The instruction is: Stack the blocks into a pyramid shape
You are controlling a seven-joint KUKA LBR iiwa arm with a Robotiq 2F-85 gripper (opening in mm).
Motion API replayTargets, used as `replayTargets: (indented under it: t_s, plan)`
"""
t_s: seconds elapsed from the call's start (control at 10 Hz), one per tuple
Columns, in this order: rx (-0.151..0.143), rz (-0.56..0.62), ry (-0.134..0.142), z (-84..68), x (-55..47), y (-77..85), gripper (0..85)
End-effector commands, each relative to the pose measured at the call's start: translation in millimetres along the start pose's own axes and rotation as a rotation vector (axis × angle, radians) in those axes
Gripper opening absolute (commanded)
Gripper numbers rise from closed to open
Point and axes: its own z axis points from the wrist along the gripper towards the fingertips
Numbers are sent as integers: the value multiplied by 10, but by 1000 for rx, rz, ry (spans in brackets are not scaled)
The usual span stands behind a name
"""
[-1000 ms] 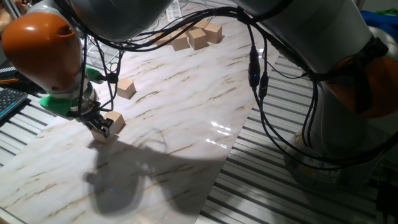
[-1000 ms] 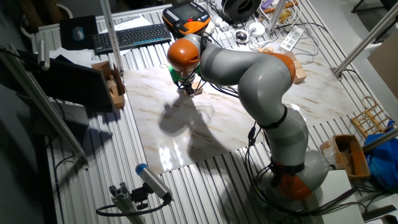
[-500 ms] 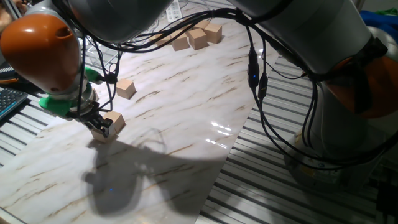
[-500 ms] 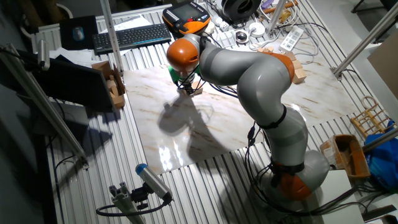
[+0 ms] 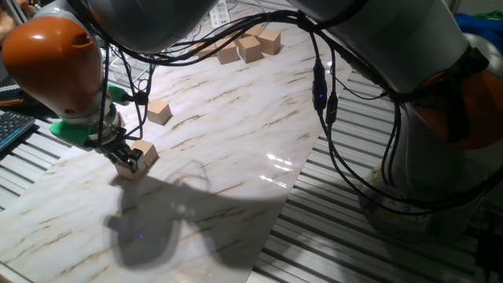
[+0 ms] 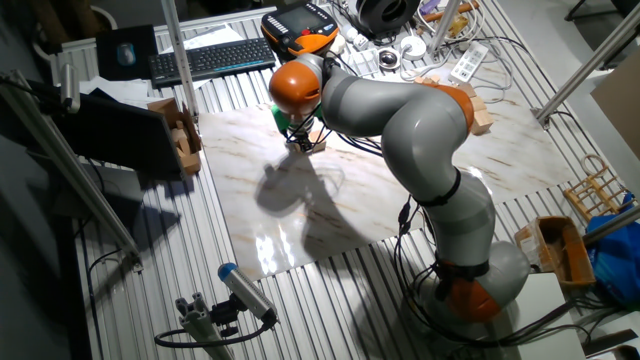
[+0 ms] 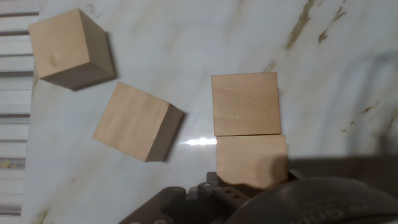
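Tan wood in the grip: clamped one block point(image 5: 146, 152) between the narrowed fingers of the pincer point(image 5: 128, 159), low down near the left edge of the marbled worktop point(image 5: 236, 134). Could not tell whether touching the surface or just clear of it. Had a second block point(image 5: 159, 111) lying loose nearby, further in from that edge and apart from the clamped one. Had several more blocks point(image 5: 250, 49) bunched close together at the far corner, well apart from the pincer.

honestly can't read any text, labels, brands or numbers anywhere here, the wooden blocks point(image 7: 245, 103) are totally plain and unmarked
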Motion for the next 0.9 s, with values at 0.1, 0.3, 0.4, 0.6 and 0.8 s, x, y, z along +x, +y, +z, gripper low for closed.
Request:
replayTargets:
  t_s: [0.1, 0.3, 0.4, 0.6, 0.8]
  plan:
    - [2, 0, 0, 2, 1, -1, 0]
    - [0, -2, -2, 10, -1, 1, 0]
    - [0, -3, -2, 15, -1, 1, 0]
    - [-1, -8, -2, 20, 0, 0, 0]
    - [-1, -11, -2, 35, 6, -2, 0]
